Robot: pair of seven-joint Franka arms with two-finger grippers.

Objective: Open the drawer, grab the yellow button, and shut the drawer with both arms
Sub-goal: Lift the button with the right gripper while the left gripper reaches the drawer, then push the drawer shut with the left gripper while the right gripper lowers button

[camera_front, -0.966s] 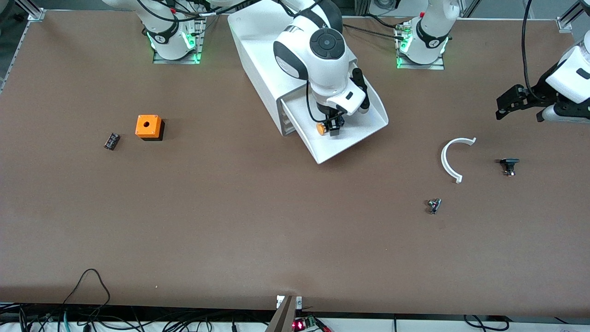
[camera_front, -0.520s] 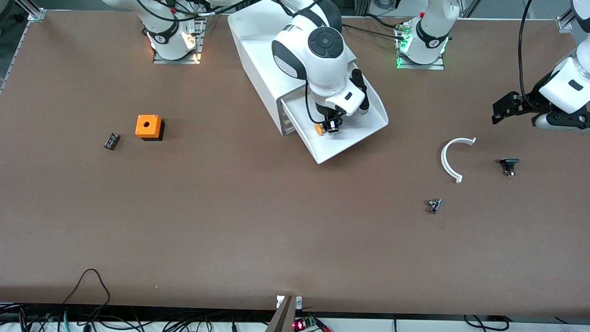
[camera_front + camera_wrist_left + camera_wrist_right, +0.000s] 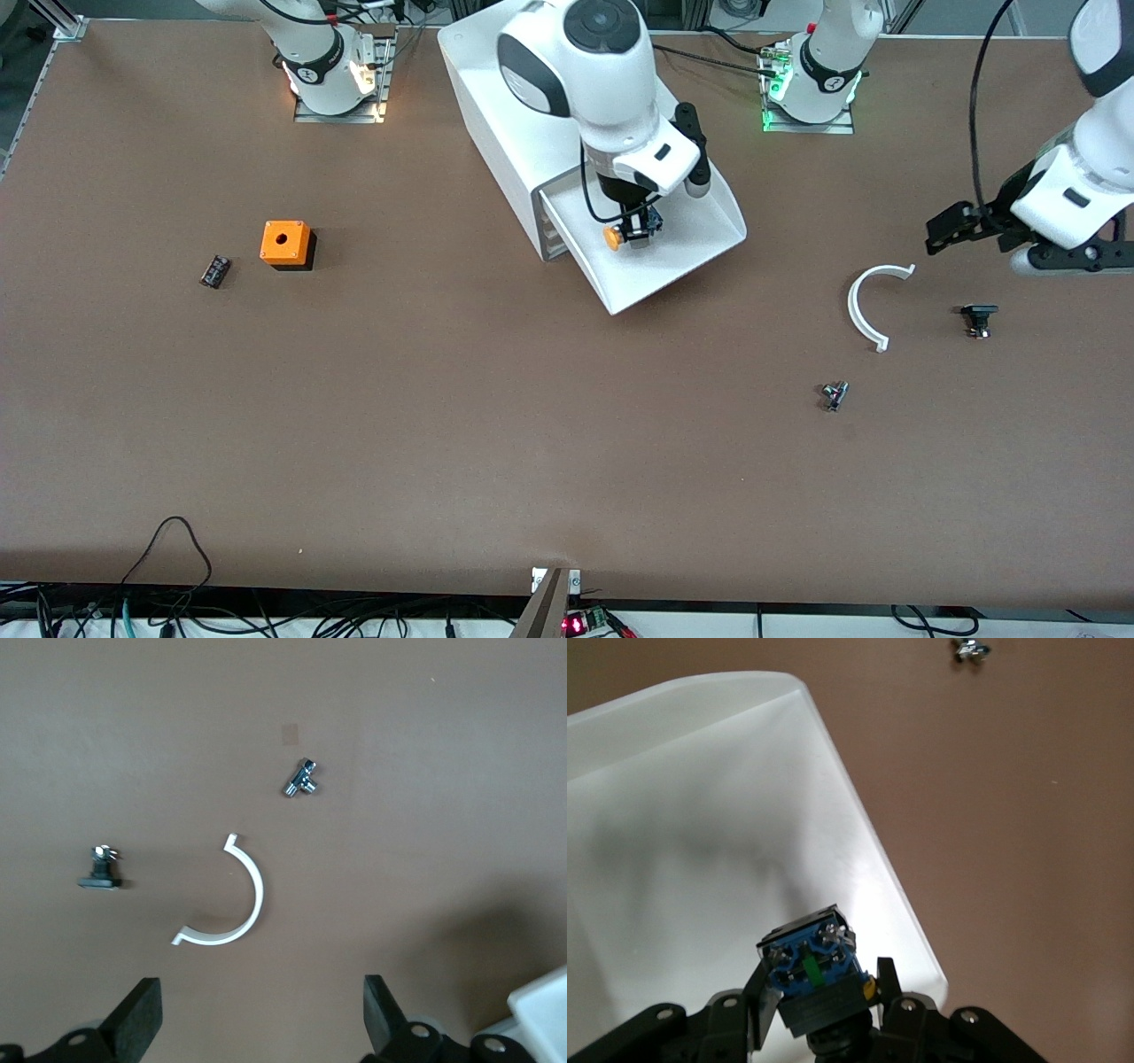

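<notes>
The white cabinet has its top drawer pulled out. My right gripper is over the open drawer, shut on the button, which has an orange-yellow cap and a blue and black body. The button hangs above the drawer's tray. My left gripper is open and empty, up over the table toward the left arm's end, over bare table beside a white curved piece. Its fingers stand wide apart.
An orange cube with a hole and a small black part lie toward the right arm's end. A black part and a small metal part lie near the white curved piece.
My right gripper has risen with the button, lifting it off the drawer's tray. My left arm has moved toward the drawer, over the white curved piece's side of the table.
</notes>
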